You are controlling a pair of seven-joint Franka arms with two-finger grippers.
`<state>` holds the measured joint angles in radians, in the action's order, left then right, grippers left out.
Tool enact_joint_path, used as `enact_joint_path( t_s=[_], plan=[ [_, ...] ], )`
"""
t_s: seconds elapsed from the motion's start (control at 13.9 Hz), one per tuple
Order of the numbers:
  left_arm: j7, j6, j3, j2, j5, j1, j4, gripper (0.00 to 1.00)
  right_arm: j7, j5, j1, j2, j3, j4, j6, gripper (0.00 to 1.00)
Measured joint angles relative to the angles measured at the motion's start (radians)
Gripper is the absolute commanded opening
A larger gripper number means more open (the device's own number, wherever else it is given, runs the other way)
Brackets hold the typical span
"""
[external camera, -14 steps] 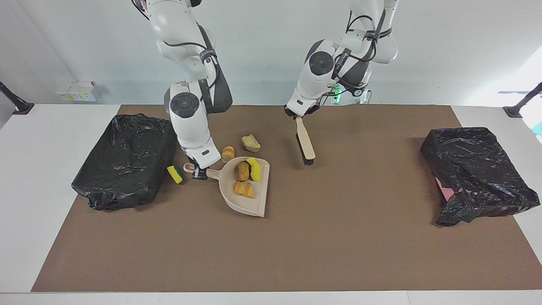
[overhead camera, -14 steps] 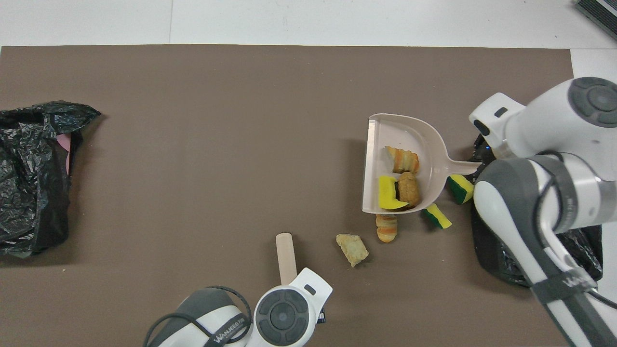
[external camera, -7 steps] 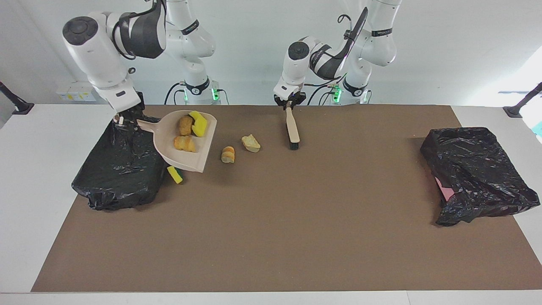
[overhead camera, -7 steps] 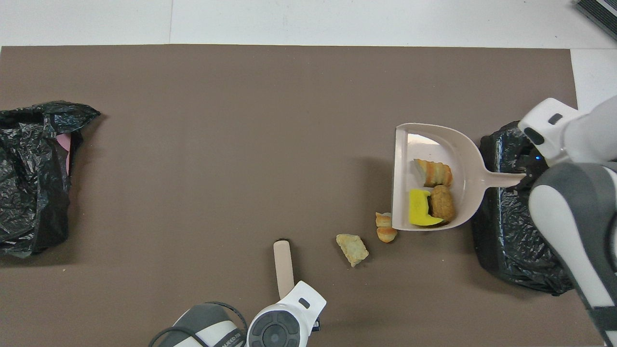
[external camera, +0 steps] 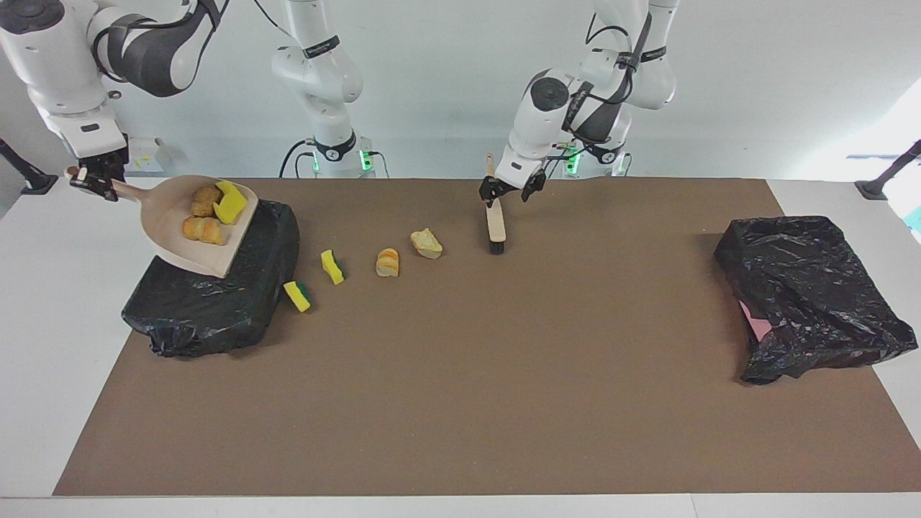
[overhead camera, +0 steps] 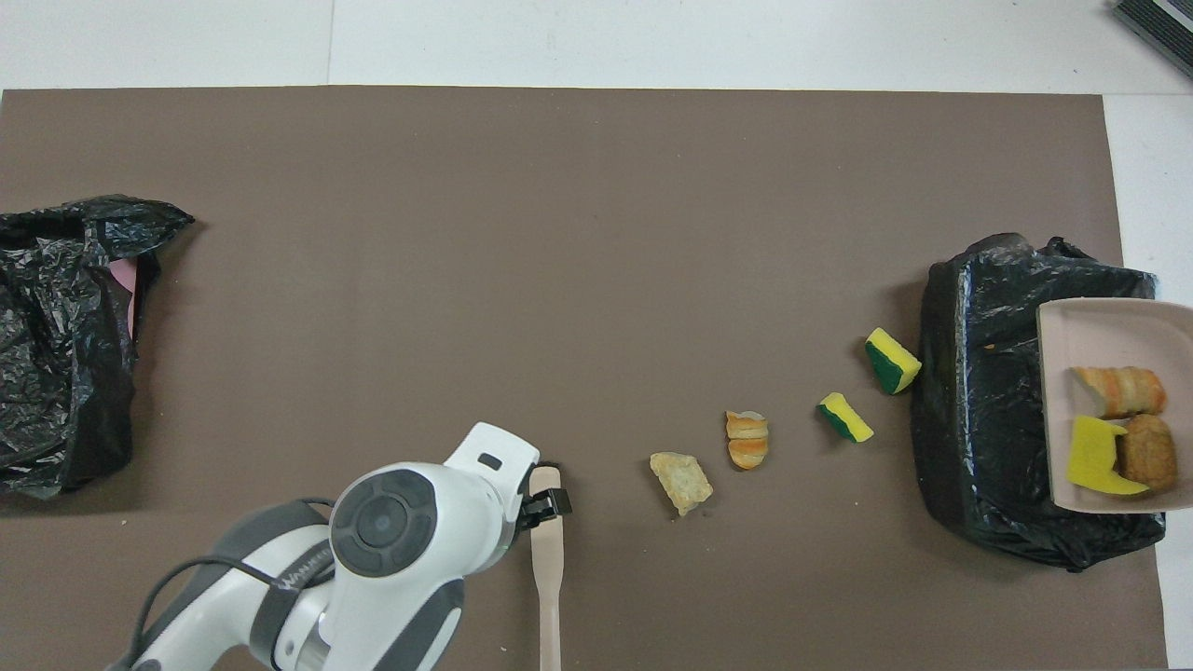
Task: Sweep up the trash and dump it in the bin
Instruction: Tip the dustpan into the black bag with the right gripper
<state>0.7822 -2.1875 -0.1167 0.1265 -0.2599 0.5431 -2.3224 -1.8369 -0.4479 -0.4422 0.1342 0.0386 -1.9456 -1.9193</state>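
At the upper left of the facing view you see the right gripper [external camera: 92, 180] clenched on the handle of the dustpan [external camera: 183, 248], which it holds tilted in the air over the bin [external camera: 216, 302] at the right arm's end of the table. That bin is a box wrapped in a black bag. Three bits of trash ride in the dustpan: a yellow sponge piece [external camera: 232, 203], a brown lump [external camera: 205, 201] touching it, and a striped orange pastry [external camera: 202, 229] just below them. In the overhead view the dustpan sits at the right edge of the frame, covering part of the bin.

Four more bits lie on the brown mat [external camera: 460, 403] in a loose row. A green-backed sponge [external camera: 297, 296] lies just beside the bin's corner, a second green-backed sponge [external camera: 332, 266] near it, then an orange roll [external camera: 387, 262], then a pale bread lump [external camera: 427, 243].

Next in that row, toward the upper middle of the facing view, you find the brush [external camera: 495, 222] lying flat on the mat, with its bristle end farther from the robots than its handle. The left gripper [external camera: 512, 188] hangs just over the handle with its fingers spread apart, released from the brush.

A second black-bagged bin [external camera: 806, 288] sits at the left arm's end of the table, well apart from everything else, with a bit of pink showing at its edge.
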Motion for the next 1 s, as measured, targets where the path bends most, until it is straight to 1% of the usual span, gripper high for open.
enact_joint_path(
  t_s=[0.14,0.36,0.5,0.65,0.79,1.0],
  plan=[
    [-0.086,0.033,0.002,-0.037,0.016,-0.085,0.084,1.00,0.023,-0.057,0.009,0.020,0.008,-0.052,-0.038,0.00],
    [-0.194,0.042,0.004,-0.071,0.088,-0.188,0.173,1.00,0.249,-0.223,0.050,0.110,0.016,-0.190,-0.077,0.00],
    [-0.301,0.044,0.005,-0.077,0.104,-0.256,0.214,1.00,0.318,-0.280,0.109,0.167,0.022,-0.256,-0.077,0.00],
    [-0.444,0.046,0.006,-0.078,0.107,-0.332,0.248,1.00,0.337,-0.336,0.138,0.195,0.028,-0.279,-0.077,0.00],
    [-0.576,0.052,0.008,-0.082,0.108,-0.407,0.283,1.00,0.374,-0.400,0.180,0.199,0.030,-0.282,-0.059,0.00],
    [-0.744,0.110,0.009,-0.104,0.127,-0.502,0.367,1.00,0.414,-0.458,0.289,0.207,0.036,-0.277,0.016,0.00]
  ],
)
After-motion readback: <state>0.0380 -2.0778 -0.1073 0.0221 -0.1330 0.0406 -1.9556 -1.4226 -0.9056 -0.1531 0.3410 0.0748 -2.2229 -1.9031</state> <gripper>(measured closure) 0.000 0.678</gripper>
